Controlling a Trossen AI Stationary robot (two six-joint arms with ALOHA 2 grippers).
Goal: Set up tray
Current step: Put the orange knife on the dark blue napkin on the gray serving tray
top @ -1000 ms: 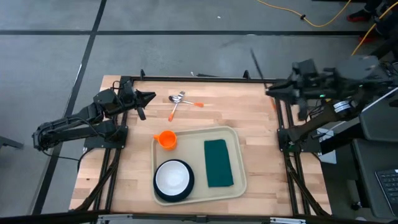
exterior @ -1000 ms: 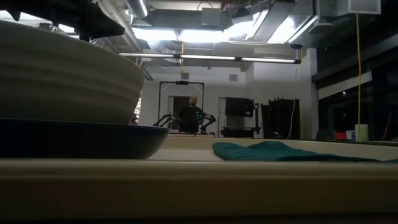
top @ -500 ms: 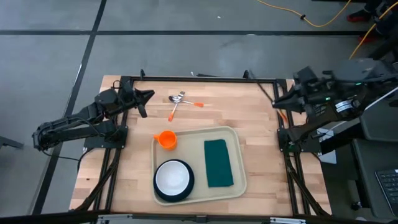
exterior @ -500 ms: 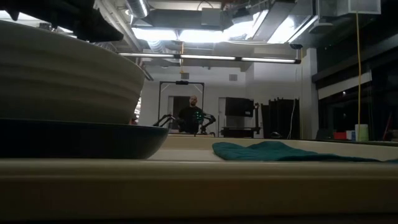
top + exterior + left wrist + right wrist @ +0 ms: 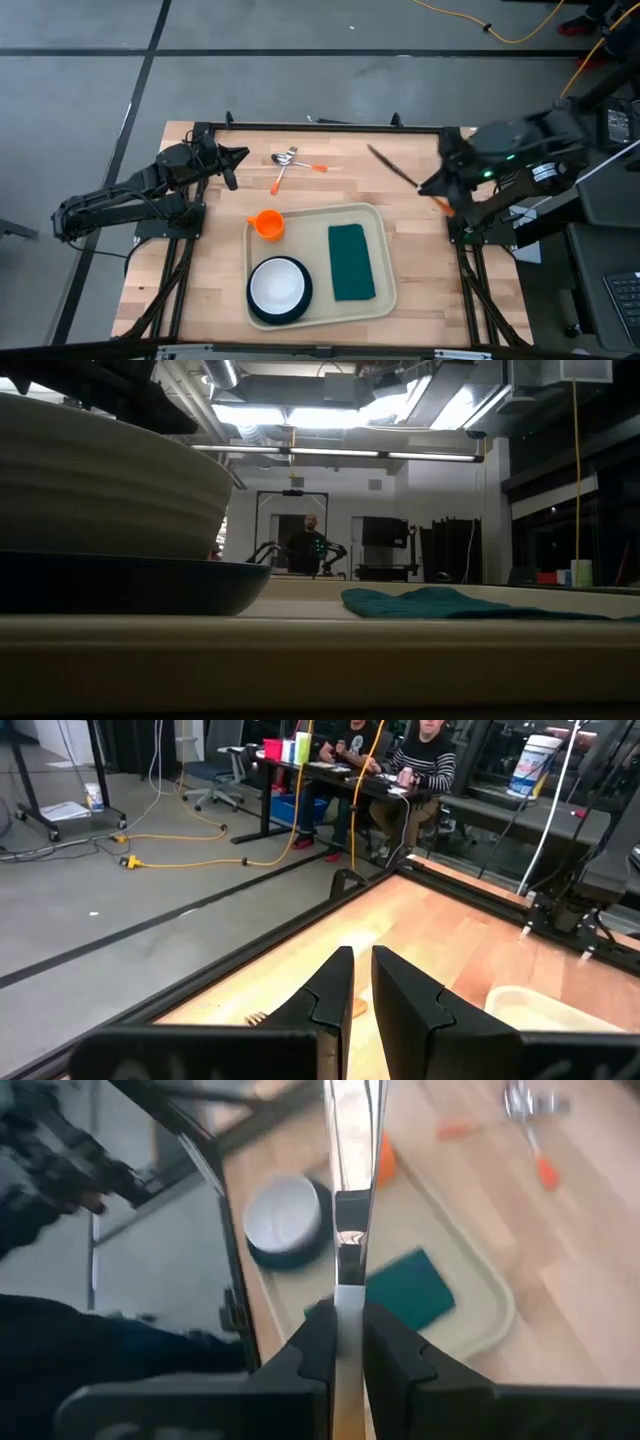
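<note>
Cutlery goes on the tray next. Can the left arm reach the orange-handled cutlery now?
Probably yes: the left gripper, shut and empty, sits just beside the cutlery, with only bare table between. The right gripper, holding a utensil, is well away.

Smooth plastic tray [image 5: 385, 290], wooden table [image 5: 400, 180], cloth napkin [image 5: 350, 262]

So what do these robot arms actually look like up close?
Both arms are black and jointed, built of slim tube-like links. The left gripper ends in two flat, wedge-shaped black fingers, narrowing toward the tips. The right gripper has the same dark pair of fingers, and a small green light glows on that arm. Black cables trail behind its base.
</note>
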